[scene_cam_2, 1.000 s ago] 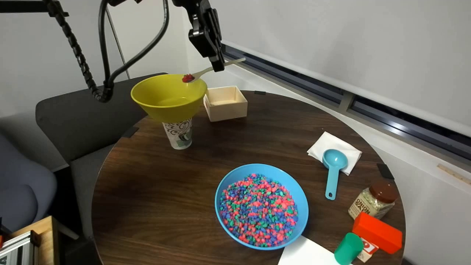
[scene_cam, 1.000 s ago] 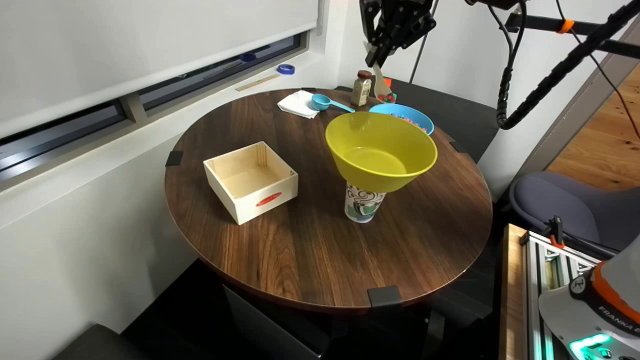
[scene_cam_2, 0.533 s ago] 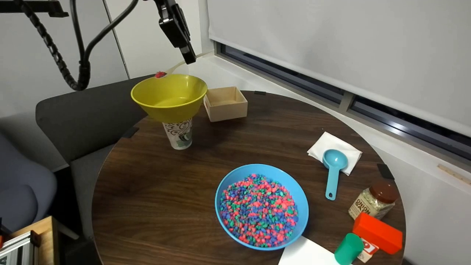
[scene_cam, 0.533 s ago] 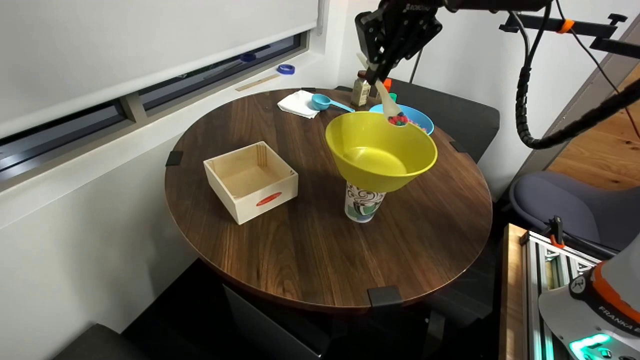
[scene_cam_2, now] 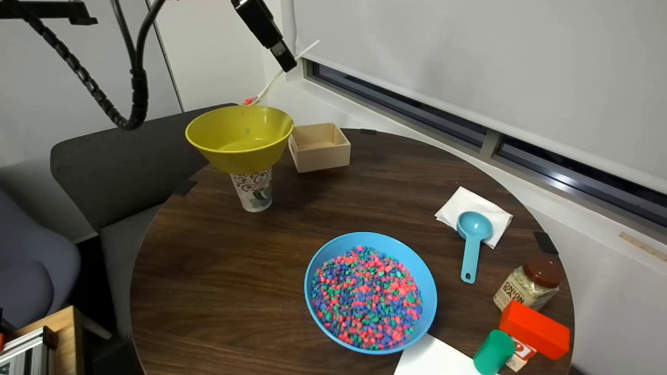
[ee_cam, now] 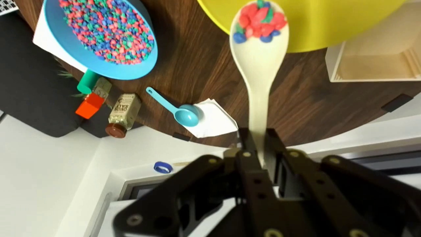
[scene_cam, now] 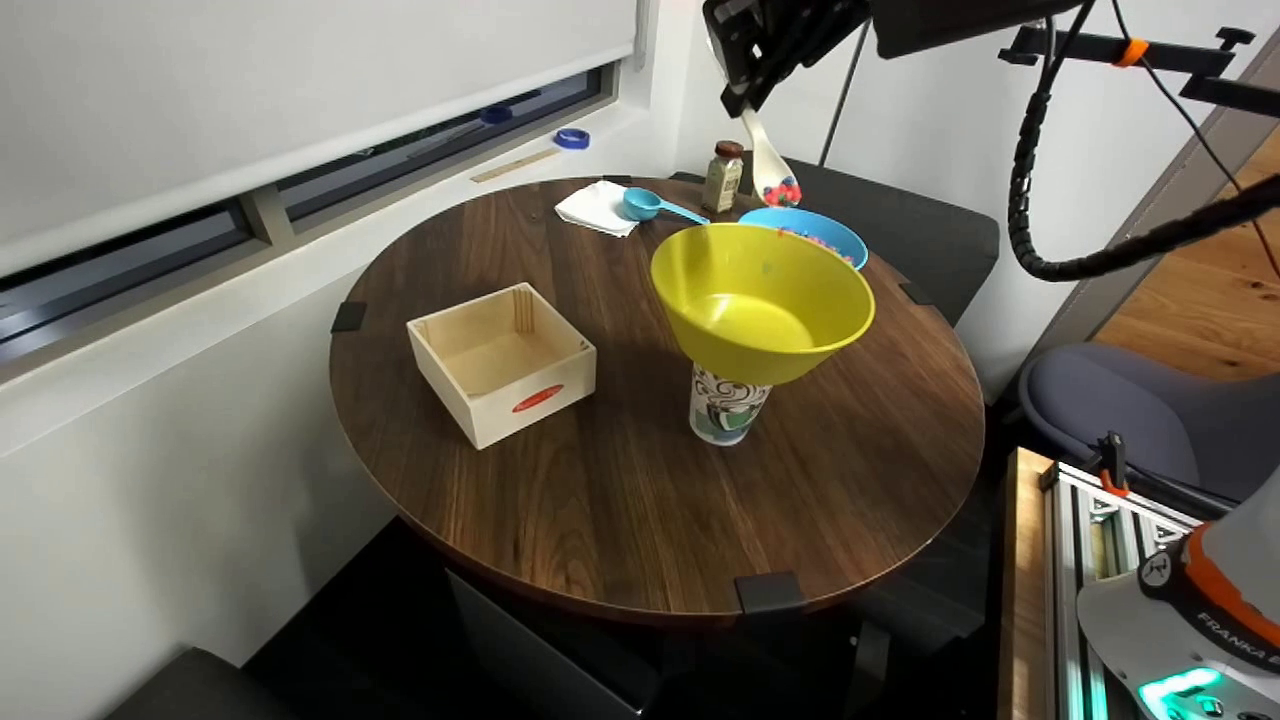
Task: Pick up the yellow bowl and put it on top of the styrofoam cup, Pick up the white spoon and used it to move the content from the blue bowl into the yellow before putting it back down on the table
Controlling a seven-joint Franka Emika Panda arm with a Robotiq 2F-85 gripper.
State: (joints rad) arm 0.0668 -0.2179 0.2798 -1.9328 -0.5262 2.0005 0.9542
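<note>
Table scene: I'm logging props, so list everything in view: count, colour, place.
table: 1, dark brown, centre
styrofoam cup: 1, patterned white, on table
yellow bowl: 1, yellow, on styrofoam cup
blue bowl: 1, blue, on table
white spoon: 1, white, in gripper
content: many, multicoloured, in blue bowl, on white spoon
wooden box: 1, pale, on table
napkin: count unclear, white, on table
scoop: 1, blue, partly on napkin
jar: 1, brown-lidded, on table
red block: 1, red, near jar
green cylinder: 1, green, near jar
sheet: 1, white, by blue bowl
tape roll: 1, blue, on sill
blind: 1, white, above sill
bench, chair: 1 each, grey, beside table
gripper: 1, black, closed on white spoon
arm base: 1, white, beside table
</note>
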